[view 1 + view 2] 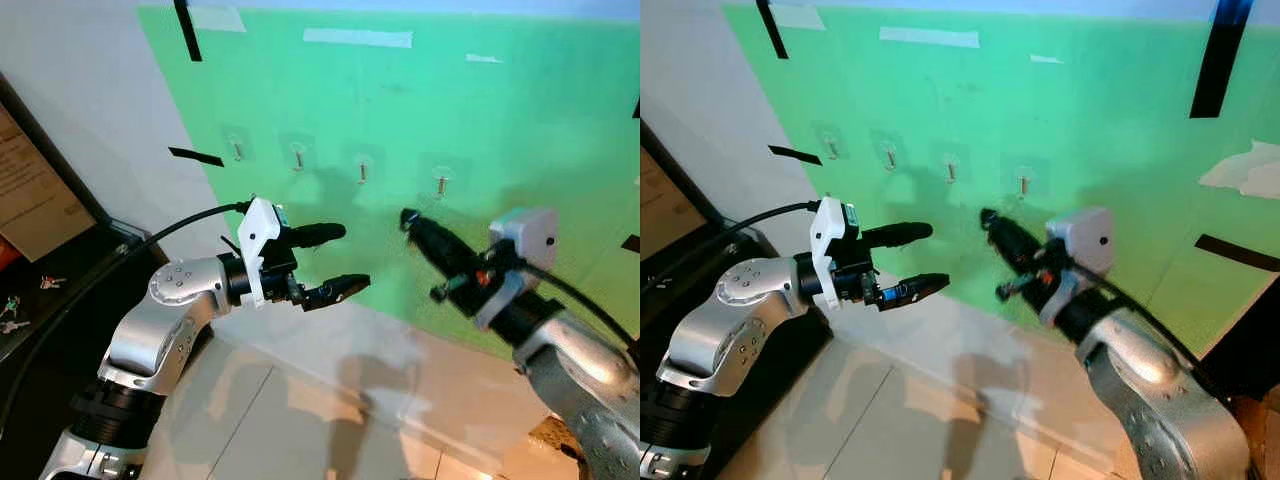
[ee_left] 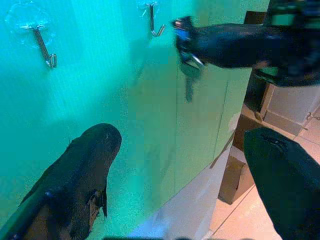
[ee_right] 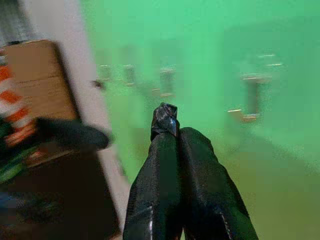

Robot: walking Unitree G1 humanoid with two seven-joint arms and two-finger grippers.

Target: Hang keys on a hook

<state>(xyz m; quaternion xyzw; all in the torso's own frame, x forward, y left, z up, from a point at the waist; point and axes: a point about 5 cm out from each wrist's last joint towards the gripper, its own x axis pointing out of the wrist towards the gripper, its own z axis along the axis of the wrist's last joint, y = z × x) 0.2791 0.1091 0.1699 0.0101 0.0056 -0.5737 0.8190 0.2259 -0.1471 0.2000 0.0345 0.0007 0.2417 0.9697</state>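
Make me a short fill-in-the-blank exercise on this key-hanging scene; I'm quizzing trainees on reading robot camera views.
1. The green board carries a row of ____ hooks.
2. The right pincer is shut on a ____ that dangles from its tip.
3. The left pincer has its fingers ____.
4. The right pincer's tip sits nearest the ____ hook of the row, seen from the head camera.

Missing words: four; key; open; rightmost

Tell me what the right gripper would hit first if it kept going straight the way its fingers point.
Probably the green board, near the rightmost hook. The right gripper, shut on a key, points level toward it; nothing else seems to lie between. Depth is unclear, so whether it meets hook or bare board is uncertain.
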